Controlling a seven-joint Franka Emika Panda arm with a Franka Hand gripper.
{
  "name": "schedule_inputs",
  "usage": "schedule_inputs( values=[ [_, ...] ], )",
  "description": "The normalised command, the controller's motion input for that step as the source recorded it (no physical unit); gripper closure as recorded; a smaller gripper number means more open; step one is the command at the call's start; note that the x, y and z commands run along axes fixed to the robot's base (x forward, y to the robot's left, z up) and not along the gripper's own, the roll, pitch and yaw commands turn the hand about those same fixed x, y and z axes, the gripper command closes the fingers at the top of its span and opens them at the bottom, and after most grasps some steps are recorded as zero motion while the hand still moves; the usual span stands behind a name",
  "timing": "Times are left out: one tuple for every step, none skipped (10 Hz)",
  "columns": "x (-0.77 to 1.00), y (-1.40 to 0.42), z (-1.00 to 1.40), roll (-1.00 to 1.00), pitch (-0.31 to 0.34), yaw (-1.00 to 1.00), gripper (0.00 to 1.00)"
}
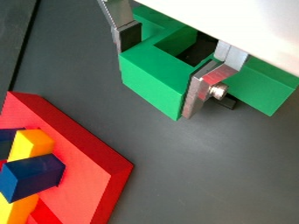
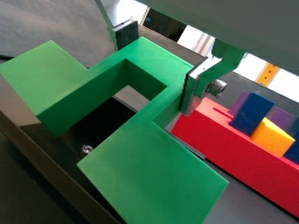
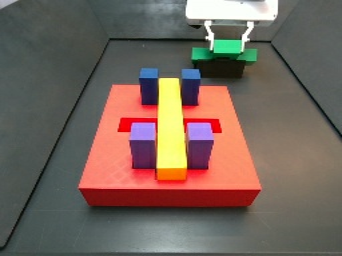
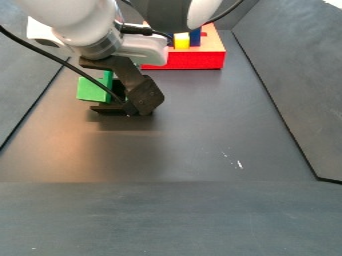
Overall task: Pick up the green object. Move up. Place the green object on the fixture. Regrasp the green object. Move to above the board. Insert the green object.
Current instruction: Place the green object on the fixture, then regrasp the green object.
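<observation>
1. Counting pieces in a side view, we find one red board (image 3: 127, 185) in the middle of the frame, carrying one long yellow bar (image 3: 170, 128), two blue blocks (image 3: 150, 84) at its far end and two purple blocks (image 3: 143, 145) nearer the front.
2. We see one green object (image 3: 222, 54) at the top of that frame, sitting on the dark fixture (image 3: 229, 69), well apart from the board.
3. The arm comes down from above; the gripper (image 3: 227, 40) reaches the green object at a slant, its white body at the upper edge.
4. In both wrist views the silver fingers (image 1: 214, 84) press against opposite sides of the green piece's raised middle, pinching it.
5. A wrist view shows the hollow between the green walls (image 2: 122, 96) and the board's coloured blocks behind; the side views do not.
6. In a side view the gripper (image 4: 131, 98) hides most of the green object (image 4: 91, 88), and only a corner of the board (image 4: 198, 58) shows at the top.
</observation>
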Motion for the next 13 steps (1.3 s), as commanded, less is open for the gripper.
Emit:
schedule_inputs(
  values=[
    [-0.04,0.0,-0.07,0.0,0.0,0.06,1.0],
    [0.0,0.09,-0.03,0.0,0.0,0.0,1.0],
    [0.0,0.19,-0.05,0.02,0.0,0.0,1.0],
    [0.0,0.17,-0.05,0.0,0.0,0.0,1.0],
    [-0.09,0.13,-0.08,-0.01,0.0,0.0,1.0],
    [-0.2,0.1,-0.08,-0.03,0.0,-0.01,1.0],
    [-0.08,0.0,0.0,0.0,0.0,0.0,1.0],
    [0.0,0.0,0.0,0.0,-0.006,0.0,1.0],
    [-0.16,0.0,0.0,0.0,-0.12,0.01,1.0],
    [0.0,0.0,0.0,0.0,0.0,0.0,0.0],
    [0.0,0.0,0.0,-0.08,0.0,0.0,0.0],
    [0.05,0.0,0.31,-0.29,0.0,-0.02,0.0],
    [0.05,0.1,0.59,-0.24,0.0,-0.09,0.0]
  ],
)
